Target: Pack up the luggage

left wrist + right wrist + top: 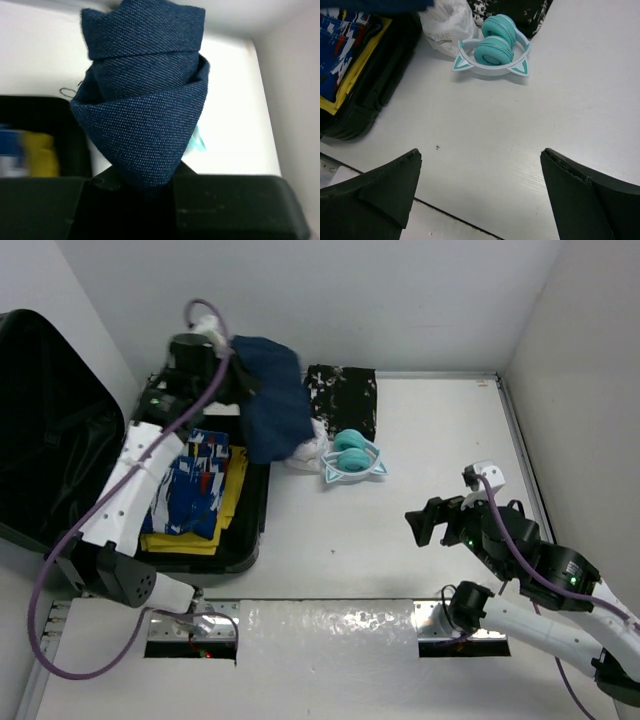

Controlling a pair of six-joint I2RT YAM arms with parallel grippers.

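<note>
Navy denim (pixel 145 115) in closed left tool (pixel 147 186)

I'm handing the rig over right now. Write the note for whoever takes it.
Left gripper: shut on the denim, held up at the far corner of the luggage.
Right gripper: open, empty, over bare table.
Done: blue print cloth and yellow cloth lie in the luggage.
Left: put the denim in, then the headphones, white bag and black-and-white cloth, all on the table. Lid open.
</note>
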